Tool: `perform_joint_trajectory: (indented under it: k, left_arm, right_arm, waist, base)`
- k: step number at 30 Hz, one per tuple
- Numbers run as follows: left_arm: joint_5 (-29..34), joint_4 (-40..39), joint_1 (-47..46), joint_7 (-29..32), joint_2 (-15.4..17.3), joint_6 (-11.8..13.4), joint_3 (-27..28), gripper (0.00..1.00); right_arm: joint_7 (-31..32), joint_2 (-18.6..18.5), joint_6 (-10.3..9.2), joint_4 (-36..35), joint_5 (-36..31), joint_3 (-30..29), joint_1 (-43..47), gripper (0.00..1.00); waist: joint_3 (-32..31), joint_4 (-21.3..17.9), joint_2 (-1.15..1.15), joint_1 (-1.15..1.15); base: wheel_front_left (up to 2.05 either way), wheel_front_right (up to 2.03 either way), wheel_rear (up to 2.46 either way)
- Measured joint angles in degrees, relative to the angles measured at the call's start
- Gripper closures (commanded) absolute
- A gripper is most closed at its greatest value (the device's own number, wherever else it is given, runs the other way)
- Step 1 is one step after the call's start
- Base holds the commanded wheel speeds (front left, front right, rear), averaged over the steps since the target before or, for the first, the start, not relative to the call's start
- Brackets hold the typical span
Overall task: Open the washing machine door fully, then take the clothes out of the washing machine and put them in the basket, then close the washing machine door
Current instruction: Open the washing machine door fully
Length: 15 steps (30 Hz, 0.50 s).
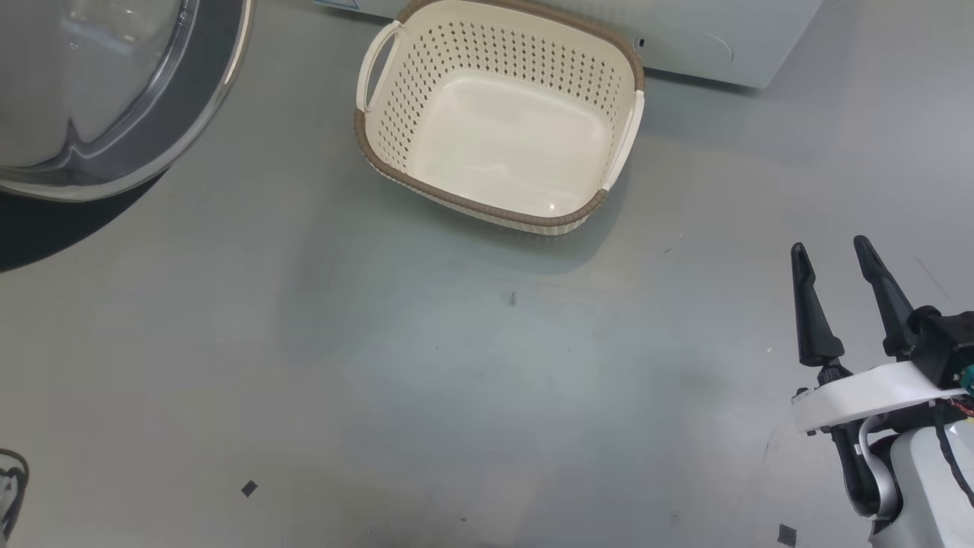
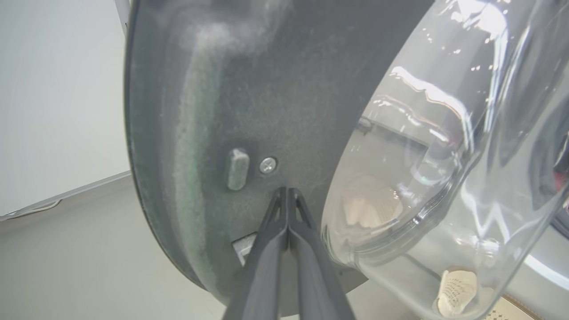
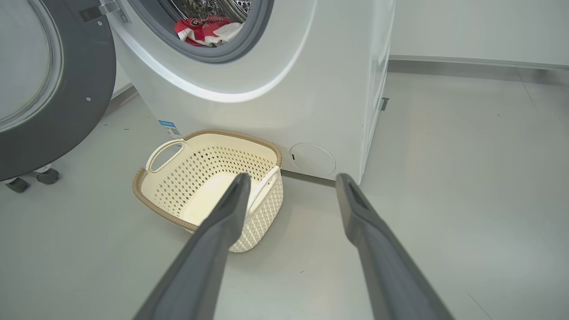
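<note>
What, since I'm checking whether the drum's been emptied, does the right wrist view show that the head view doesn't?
Right wrist view: the clothes in the washing machine drum. Head view: the right arm's white wrist, small dark floor marks. Both: the empty basket, the open washing machine door, the right gripper, open.

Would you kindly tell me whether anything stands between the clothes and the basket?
Nothing visible does. The washing machine door is swung aside, the clothes lie at the mouth of the open drum, and the empty basket stands on the floor below.
</note>
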Motion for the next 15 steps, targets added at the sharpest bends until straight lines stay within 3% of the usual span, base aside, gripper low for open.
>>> perform_joint_trajectory:
  k: [15]
  left_arm:
    - [-1.60, 5.72, -4.98, 0.13, 2.45, -1.47, 1.74, 1.00]
  right_arm:
    - [0.58, -1.79, -0.38, -1.29, -0.92, -0.66, -1.10, 0.00]
  waist:
    - [3.93, 0.03, 0.00, 0.00]
  base:
    - [0.00, 0.00, 0.00]
